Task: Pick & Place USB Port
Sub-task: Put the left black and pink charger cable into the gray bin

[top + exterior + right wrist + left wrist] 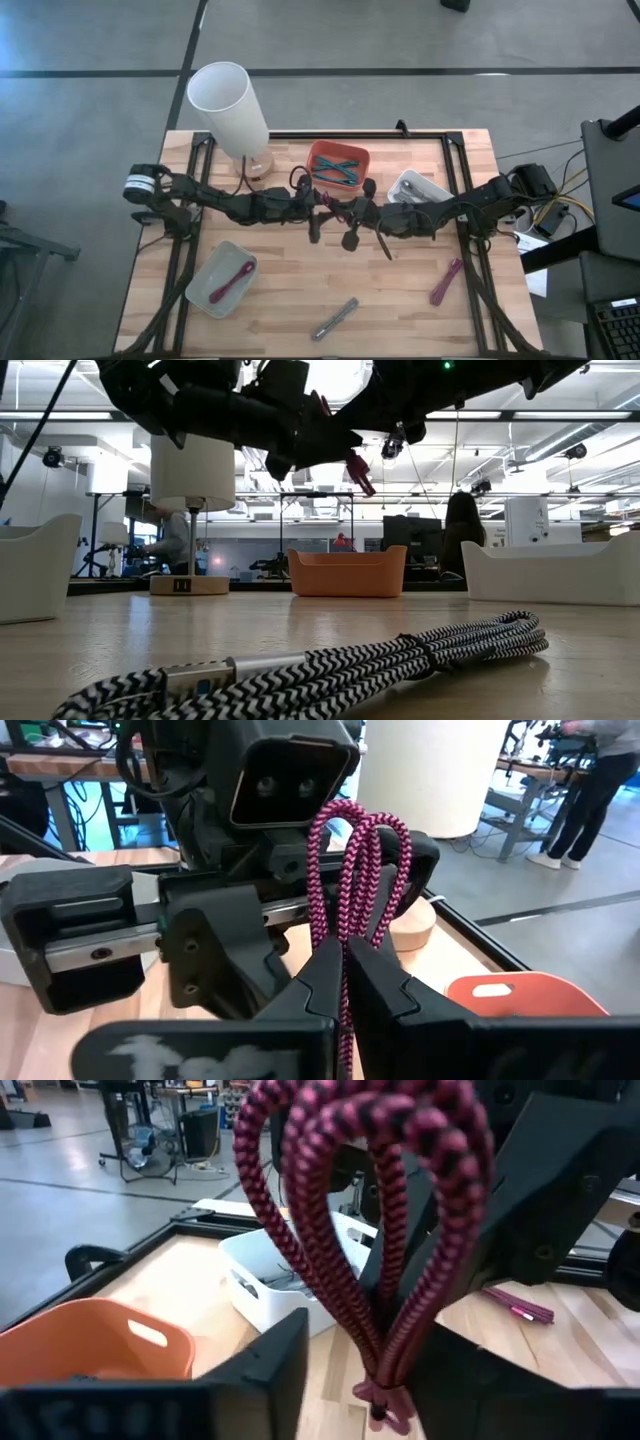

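A magenta-and-black braided USB cable point(350, 870), bundled into loops, is up in the air over the middle of the table point(300, 300). My right gripper point(345, 960) is shut on it, and the loops stand up beyond the fingers. My left gripper point(355, 1380) faces it from the table's left. It is open, one finger on either side of the same bundle point(360, 1200); I cannot tell whether it touches. In the low view a reddish end point(358, 470) hangs below the two grippers. My right gripper pinches the bundled cable between its two fingers point(385, 985), just below the loops point(345, 935). Several strands lie together in the pinch. The fingers come level from the table's right. The bundle is lifted clear of the table.
An orange bin point(338, 165) and a white bin point(418, 188) stand just beyond the grippers. A white lamp point(232, 110) stands at the far left. A grey tray point(222, 278) holds a pink cable. Another pink cable point(446, 282) and a black-and-white cable point(335, 318) lie nearer.
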You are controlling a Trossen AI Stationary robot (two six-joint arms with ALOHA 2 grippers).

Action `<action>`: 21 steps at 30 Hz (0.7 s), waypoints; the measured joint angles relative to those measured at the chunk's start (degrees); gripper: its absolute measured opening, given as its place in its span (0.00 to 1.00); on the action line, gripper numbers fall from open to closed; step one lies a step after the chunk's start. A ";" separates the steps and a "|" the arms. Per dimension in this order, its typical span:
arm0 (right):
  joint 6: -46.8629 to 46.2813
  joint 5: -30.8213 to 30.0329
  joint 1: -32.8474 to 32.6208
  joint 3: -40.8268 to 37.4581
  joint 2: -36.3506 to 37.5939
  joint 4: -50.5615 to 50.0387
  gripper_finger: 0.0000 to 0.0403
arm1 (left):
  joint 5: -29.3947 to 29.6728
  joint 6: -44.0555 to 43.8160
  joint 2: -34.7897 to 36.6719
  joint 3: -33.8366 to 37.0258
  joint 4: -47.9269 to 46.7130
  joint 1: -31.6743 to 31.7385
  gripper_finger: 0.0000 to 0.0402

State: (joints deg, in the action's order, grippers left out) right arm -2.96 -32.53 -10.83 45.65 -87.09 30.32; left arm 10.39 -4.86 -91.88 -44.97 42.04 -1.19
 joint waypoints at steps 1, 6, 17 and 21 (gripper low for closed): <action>0.01 0.00 0.00 0.00 0.00 0.00 0.02 | 0.04 0.07 0.00 -0.03 0.01 0.02 0.36; 0.07 -0.26 0.00 0.00 0.00 0.00 0.02 | 0.11 0.12 0.00 -0.01 -0.04 0.02 0.17; -0.62 0.00 -0.04 -0.02 -0.02 -2.83 0.18 | 0.50 0.15 0.00 0.02 -2.66 0.09 0.06; -3.19 -0.01 -0.04 -0.02 -0.02 -4.92 0.26 | 0.37 -0.04 0.32 0.02 -6.78 0.09 0.05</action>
State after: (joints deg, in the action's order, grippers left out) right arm -6.15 -32.54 -10.87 45.63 -87.11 25.40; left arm 10.76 -4.90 -91.55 -44.95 35.25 -1.10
